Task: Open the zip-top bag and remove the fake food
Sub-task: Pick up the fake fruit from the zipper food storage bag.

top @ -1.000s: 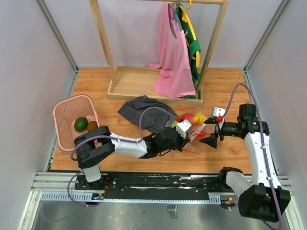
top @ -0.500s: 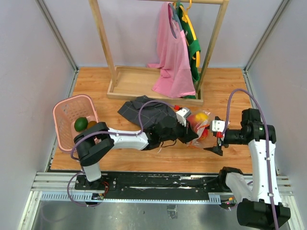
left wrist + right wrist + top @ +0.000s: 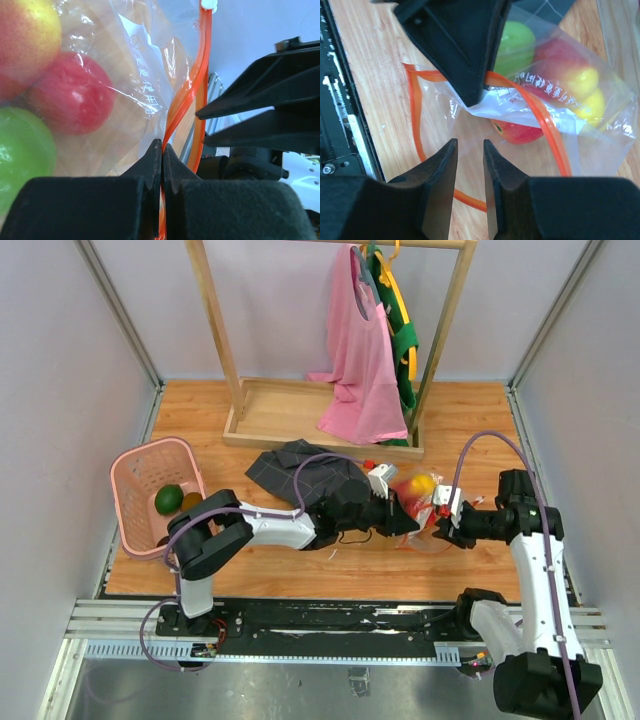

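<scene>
The clear, crinkly zip-top bag (image 3: 421,502) with the orange-red strip along its mouth lies on the wooden tabletop, right of centre in the overhead view, between the 2 grippers. Its mouth is already parted: in the right wrist view 1 lip rises across the middle of the frame while the other loops down over the boards at lower left. Several glossy plastic fruits (image 3: 516,44) sit inside it – lime green, red, yellow and red-yellow. 2 more rest in the pink slotted basket (image 3: 121,495) at the left of the overhead view.

The left gripper (image 3: 161,150) has its black pads pressed together, pinching 1 lip of the strip. The right gripper (image 3: 470,146) holds its fingers parallel with a narrow gap and grips nothing, poised just above the loose lower lip.

The risks, as I judge them – the left pinch sits on a thin, slick strip, so a hard pull could slide it out of the pads. If the right fingers close on bare table, or catch both lips, the mouth will not widen. With no firm anchor the whole bag may simply drag, and round fruits could roll away once it gapes
</scene>
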{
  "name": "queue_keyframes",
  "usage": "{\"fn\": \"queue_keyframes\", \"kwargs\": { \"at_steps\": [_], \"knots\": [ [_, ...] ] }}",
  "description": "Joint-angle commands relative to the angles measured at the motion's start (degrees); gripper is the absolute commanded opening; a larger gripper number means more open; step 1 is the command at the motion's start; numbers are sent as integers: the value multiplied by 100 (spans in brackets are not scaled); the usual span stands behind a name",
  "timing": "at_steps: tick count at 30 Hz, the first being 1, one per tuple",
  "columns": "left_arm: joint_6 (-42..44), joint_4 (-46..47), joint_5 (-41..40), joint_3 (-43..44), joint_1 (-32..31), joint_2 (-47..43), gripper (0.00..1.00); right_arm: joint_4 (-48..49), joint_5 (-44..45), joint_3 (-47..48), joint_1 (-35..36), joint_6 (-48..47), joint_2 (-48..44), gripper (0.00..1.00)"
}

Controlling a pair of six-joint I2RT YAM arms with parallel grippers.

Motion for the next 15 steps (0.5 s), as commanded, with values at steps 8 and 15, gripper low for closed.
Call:
{"fn": "queue_keyframes", "kwargs": {
  "at_steps": [8, 15],
  "knots": [
    [-621, 771, 320, 299, 45, 208, 0, 2089, 1040, -589, -122, 1639, 313, 24],
    [-927, 1049, 532, 523, 42, 516, 0, 2886, 1165, -654, -122, 1968, 757, 25]
  ]
}}
